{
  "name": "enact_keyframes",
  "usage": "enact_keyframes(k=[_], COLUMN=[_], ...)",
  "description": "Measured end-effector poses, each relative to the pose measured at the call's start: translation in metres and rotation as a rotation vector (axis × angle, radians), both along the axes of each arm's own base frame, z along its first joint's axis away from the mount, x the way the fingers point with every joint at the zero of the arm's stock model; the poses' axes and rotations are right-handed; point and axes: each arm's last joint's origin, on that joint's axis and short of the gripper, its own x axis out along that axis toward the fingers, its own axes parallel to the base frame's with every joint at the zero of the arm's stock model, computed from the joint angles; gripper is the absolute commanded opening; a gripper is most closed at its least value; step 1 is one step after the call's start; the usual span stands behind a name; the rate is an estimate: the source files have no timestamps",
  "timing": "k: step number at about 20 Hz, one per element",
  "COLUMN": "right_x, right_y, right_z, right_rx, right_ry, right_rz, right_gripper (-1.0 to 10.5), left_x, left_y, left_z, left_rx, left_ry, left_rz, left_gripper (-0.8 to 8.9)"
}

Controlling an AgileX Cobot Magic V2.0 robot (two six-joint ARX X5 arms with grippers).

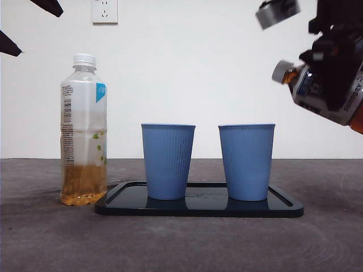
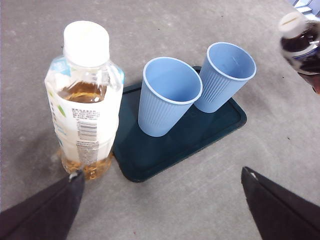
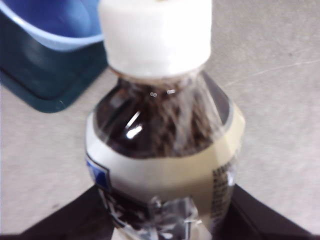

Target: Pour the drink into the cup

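Nearby, tea bottle [image 1: 83, 130] beside tray [image 1: 286, 205]

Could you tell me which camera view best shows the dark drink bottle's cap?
The right wrist view: the dark bottle's cap shows large at the top, white and still on. The front view shows it small and tilted in the right gripper; the left wrist view catches it at the picture's edge.

A plain white wall [image 1: 227, 68] closes the far side, bearing a white power socket [image 1: 105, 11] high on the left. Below it stretches a grey, faintly mottled tabletop [image 1: 181, 243], evenly lit, with soft shadows.
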Motion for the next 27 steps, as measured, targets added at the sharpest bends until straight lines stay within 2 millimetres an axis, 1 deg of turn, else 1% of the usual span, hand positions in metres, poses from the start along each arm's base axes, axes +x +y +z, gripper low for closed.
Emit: enact_keyframes(k=[3,7,11,18,27], right_x=[0.004,0.01,0.009,0.01,0.004], right_y=[0.01,0.023,0.034,0.041,0.05], right_z=[-0.005,-0.02,-0.028,-0.031,-0.03], right_rx=[-0.069,-0.206,-0.317,-0.457,-0.57], right_ry=[0.004,0.01,-0.007,-0.043,-0.068], right_rz=[0.03,0.062,0.095,0.133,0.21], right_gripper=[2.0,2.0,2.0,2.0,2.0], left_x=[0.0,0.0,0.0,0.0,0.0], left_y=[0.0,0.0,0.0,0.0,0.0], left_z=[0.0,0.0,0.0,0.0,0.0], left_rx=[0.0,0.0,0.0,0.0,0.0], left_ry=[0.0,0.0,0.0,0.0,0.0], left_rz=[0.0,0.0,0.0,0.0,0.0], left_gripper=[5.0,5.0,5.0,5.0,5.0])
